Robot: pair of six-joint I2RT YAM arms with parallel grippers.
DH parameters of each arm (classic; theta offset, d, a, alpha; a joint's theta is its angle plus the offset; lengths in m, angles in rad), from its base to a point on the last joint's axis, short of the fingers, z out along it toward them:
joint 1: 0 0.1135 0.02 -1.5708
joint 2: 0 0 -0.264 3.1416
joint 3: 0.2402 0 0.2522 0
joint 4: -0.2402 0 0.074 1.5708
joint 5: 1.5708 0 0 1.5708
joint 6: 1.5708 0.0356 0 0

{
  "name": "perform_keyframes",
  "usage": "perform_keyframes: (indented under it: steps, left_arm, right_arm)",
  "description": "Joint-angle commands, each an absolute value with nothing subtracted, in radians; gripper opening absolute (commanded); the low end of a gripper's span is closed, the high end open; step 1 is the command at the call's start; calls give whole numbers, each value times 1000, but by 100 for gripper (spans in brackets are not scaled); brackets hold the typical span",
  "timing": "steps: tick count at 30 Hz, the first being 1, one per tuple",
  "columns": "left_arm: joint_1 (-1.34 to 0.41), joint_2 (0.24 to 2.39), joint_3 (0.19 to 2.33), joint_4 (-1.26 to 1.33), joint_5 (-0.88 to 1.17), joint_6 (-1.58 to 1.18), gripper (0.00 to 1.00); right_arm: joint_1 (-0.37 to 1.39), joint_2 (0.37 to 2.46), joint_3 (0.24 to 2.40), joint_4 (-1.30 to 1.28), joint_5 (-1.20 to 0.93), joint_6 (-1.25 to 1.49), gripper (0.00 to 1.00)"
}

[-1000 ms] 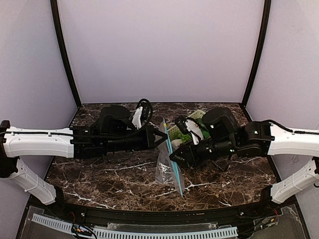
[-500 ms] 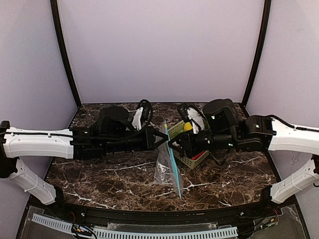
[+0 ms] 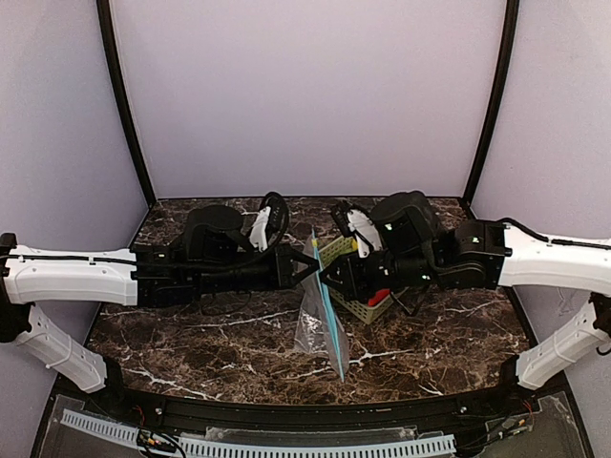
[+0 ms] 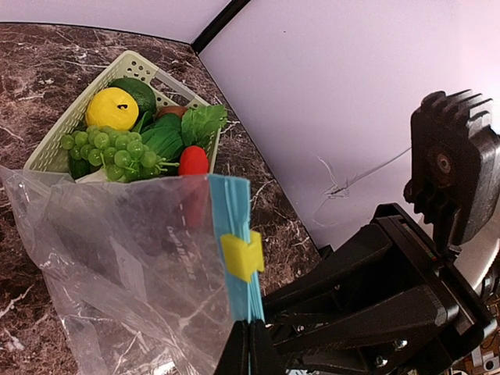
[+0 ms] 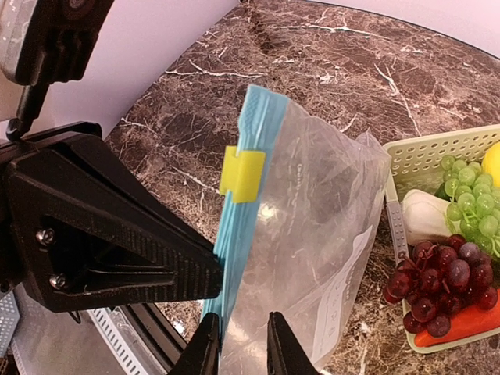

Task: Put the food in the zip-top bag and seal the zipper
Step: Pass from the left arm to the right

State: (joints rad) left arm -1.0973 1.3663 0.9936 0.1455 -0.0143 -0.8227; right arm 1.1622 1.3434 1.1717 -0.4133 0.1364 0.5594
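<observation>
The clear zip-top bag [image 3: 318, 322] hangs upright over the table, its teal zipper [image 4: 234, 211] on top with a yellow slider [image 4: 242, 256]. My left gripper [image 3: 312, 265] is shut on the zipper strip, as the left wrist view [image 4: 251, 326] shows. My right gripper [image 3: 327, 277] faces it. In the right wrist view [image 5: 242, 320] its jaws stand a little apart astride the bag [image 5: 312, 226] just below the zipper [image 5: 244, 226]. The food lies in a pale green basket [image 4: 62, 133]: lemon [image 4: 112, 108], green grapes [image 4: 117, 152], red pepper [image 4: 193, 160], leafy green [image 4: 205, 121], purple grapes [image 5: 445, 273], white bulb [image 5: 426, 215].
The basket [image 3: 368, 310] stands on the marble table right behind and to the right of the bag, partly under my right arm. Purple walls close the back and sides. A black rail runs along the table's near edge [image 3: 305, 412].
My right gripper has stayed close to the bag's zipper. My left gripper has kept hold of the zipper.
</observation>
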Motion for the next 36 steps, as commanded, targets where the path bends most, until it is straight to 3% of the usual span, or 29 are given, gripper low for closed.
perform_keyframes:
  steps: [1,11,15,20,28,32,36]
  left_arm:
    - [-1093,1335,980,164,-3,-813,1]
    - [-1092,1336,985,159,-3,-812,1]
    - [-1092,1325,995,127,-21,-791,1]
    - [-1093,1307,1040,-67,-119,-731,1]
    - [-1093,1301,1077,-239,-208,-674,1]
    - [-1092,1321,1083,-189,-146,-679,12]
    - [-1099,1358,1084,-98,-53,-706,43]
  right_arm:
    - [1157,1366,1207,-430,169,565,20]
    - [1159,1416,1228,-468,192,563,14]
    - [1160,1429,1230,-499,224,584,8]
    - [1157,1388,1195,-503,255,651,0]
    - [1143,1363,1162,-502,270,725,0]
    - [1143,1369,1165,-470,249,736,0]
    - [1143,1380,1176,-443,231,741,0]
